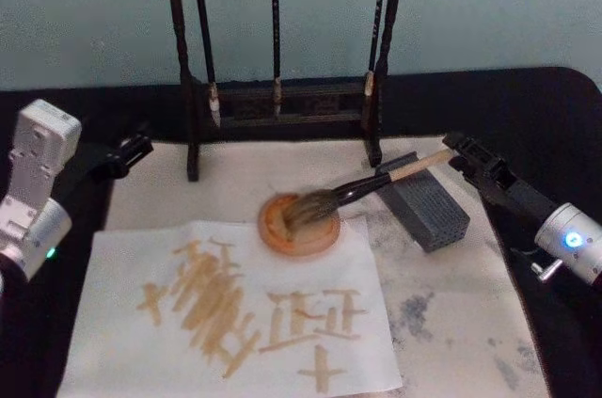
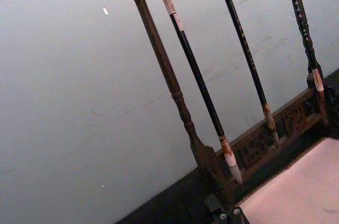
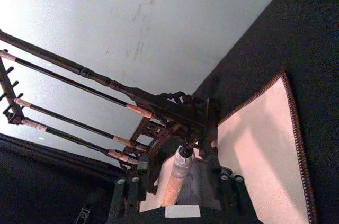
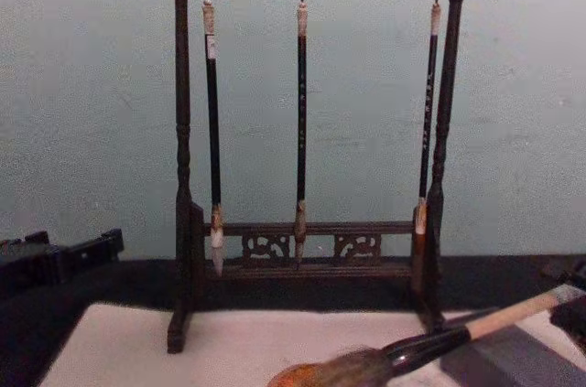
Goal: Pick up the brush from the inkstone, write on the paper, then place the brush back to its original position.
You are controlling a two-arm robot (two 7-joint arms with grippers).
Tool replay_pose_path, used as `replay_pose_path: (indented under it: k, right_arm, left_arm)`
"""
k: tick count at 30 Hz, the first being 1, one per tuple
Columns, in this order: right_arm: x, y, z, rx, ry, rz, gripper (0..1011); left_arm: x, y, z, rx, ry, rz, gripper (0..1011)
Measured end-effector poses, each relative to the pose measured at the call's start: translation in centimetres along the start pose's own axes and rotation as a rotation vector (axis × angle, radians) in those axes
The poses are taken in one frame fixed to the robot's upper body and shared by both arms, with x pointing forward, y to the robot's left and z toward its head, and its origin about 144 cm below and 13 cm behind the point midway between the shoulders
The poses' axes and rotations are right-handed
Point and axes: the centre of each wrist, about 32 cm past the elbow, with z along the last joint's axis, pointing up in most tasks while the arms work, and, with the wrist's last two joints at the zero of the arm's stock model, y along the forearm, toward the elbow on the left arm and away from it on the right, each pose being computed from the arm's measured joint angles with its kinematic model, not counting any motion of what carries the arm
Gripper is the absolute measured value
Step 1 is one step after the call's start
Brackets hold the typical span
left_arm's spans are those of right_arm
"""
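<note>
pick-up looks to be the step in hand. the paper [image 1: 122, 257] carries tan characters. the brush [image 1: 372, 186] lies with its bristle head in the round brown inkstone dish [image 1: 282, 240] and its handle propped on a grey block [image 1: 433, 214] just inward of the right gripper [image 1: 454, 146].

that gripper sits at the handle's tail end. its fingers straddle the pale wood with what seems, in the dim right wrist view, a gap on each side, so i judge it open, not clamped.

the next move calls for closing the fingers on the tail without knocking the handle from the block.

the brush's long axis slants from the right gripper toward the robot's left and body, bristles pointing away from the gripper. the left gripper [image 1: 136, 149] is parked well apart, beyond the paper's far side.
</note>
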Motion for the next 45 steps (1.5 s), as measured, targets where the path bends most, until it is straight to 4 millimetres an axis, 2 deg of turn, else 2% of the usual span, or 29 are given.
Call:
replay_pose_path:
  k: [1, 3, 4, 8, 9, 11, 12, 45]
  right_arm:
    - [0.0, 0.0, 0.0, 0.0, 0.0, 0.0, 684]
    - [0.0, 0.0, 0.0, 0.0, 0.0, 0.0, 644]
    - [-0.01, -0.01, 0.0, 0.0, 0.0, -0.001, 464]
    - [0.0, -0.02, 0.0, 0.0, 0.0, -0.001, 352]
    - [0.0, -0.02, -0.01, 0.0, 0.0, -0.001, 292]
    - [0.0, -0.02, 0.0, 0.0, -0.001, -0.001, 259]
    - [0.0, -0.02, -0.01, 0.0, 0.0, -0.001, 199]
    - [0.0, -0.02, -0.01, 0.0, -0.001, -0.001, 177]
  left_arm:
    - [0.0, 0.0, 0.0, 0.0, 0.0, 0.0, 1000]
    - [0.0, 0.0, 0.0, 0.0, 0.0, 0.0, 1002]
    - [0.0, 0.0, 0.0, 0.0, 0.0, 0.0, 1002]
    - [0.0, 0.0, 0.0, 0.0, 0.0, 0.0, 1002]
    - [0.0, 0.0, 0.0, 0.0, 0.0, 0.0, 1000]
    - [0.0, 0.0, 0.0, 0.0, 0.0, 0.0, 1002]
    - [0.0, 0.0, 0.0, 0.0, 0.0, 0.0, 1002]
    - [0.0, 0.0, 0.0, 0.0, 0.0, 0.0, 1000]
